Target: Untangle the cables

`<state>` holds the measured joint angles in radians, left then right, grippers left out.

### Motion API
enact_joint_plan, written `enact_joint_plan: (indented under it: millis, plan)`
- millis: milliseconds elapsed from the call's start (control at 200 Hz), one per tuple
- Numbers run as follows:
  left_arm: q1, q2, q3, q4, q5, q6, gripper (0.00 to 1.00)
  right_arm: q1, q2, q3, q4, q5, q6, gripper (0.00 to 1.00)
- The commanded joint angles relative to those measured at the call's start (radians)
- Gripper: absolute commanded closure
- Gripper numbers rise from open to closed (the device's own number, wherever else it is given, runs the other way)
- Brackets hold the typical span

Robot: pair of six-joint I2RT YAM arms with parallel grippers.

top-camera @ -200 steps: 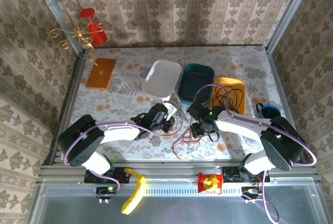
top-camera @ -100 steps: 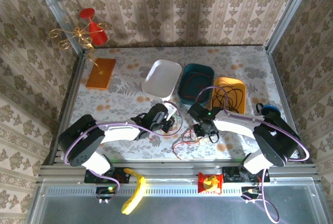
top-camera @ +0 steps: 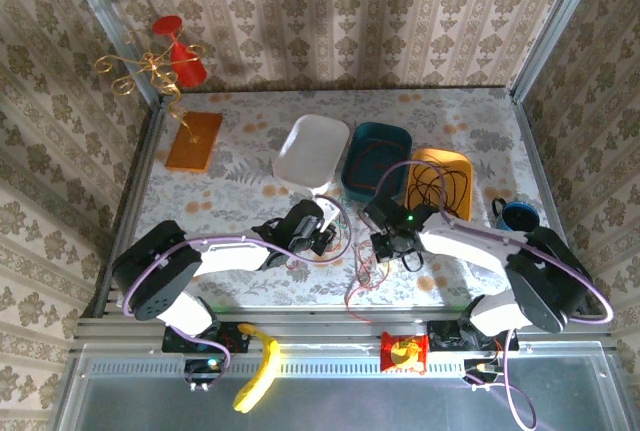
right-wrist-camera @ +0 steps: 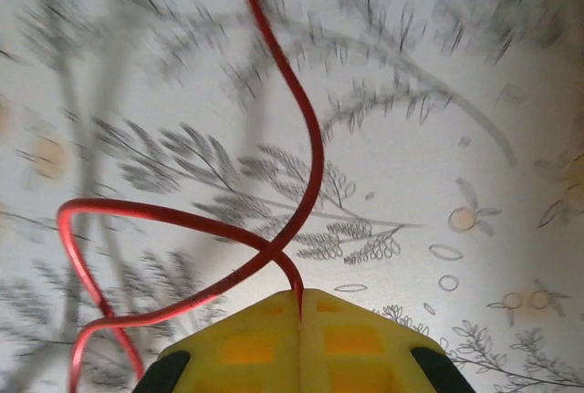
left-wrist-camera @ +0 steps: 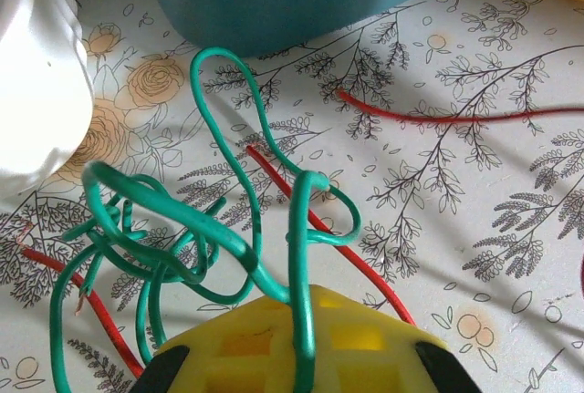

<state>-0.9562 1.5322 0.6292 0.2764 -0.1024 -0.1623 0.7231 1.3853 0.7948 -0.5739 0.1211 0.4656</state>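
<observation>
Over the floral table (left-wrist-camera: 511,183), left gripper (left-wrist-camera: 301,352) pinches green cable (left-wrist-camera: 230,240) — right gripper (right-wrist-camera: 299,313), view blurred, seemingly pinches red cable (right-wrist-camera: 313,142).

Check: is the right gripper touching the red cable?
Touching. The right wrist view shows the red cable running straight into the shut right gripper, pinched in the seam where its two halves meet.

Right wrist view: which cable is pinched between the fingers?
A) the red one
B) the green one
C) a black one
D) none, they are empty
A: the red cable runs down into the seam where the yellow fingers meet, shut on it.
</observation>
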Motion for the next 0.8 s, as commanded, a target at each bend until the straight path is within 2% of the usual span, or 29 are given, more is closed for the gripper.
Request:
enact_joint_plan:
  millis: [0,220,325,420,620,795]
  plan:
    - [-0.007,0.011,0.007,0.000,-0.013,-0.011,1.00,0.001,-0.095,0.071,0.013,0.064,-0.036,1.00]
    - [-0.008,0.008,0.006,0.001,-0.017,-0.013,1.00,-0.017,-0.180,0.210,-0.026,0.155,-0.080,1.00]
    - [-0.007,0.005,0.004,-0.001,-0.018,-0.013,1.00,-0.063,-0.188,0.302,-0.057,0.193,-0.110,1.00]
    - [-0.008,0.003,0.003,-0.003,-0.019,-0.013,1.00,-0.134,-0.168,0.386,-0.077,0.212,-0.119,1.00]
    - [-0.009,-0.003,0.001,-0.002,-0.021,-0.014,1.00,-0.237,-0.080,0.481,-0.006,0.236,-0.145,1.00]
    - [-0.007,-0.007,0.000,-0.005,-0.028,-0.016,1.00,-0.306,0.000,0.529,0.033,0.178,-0.120,1.00]
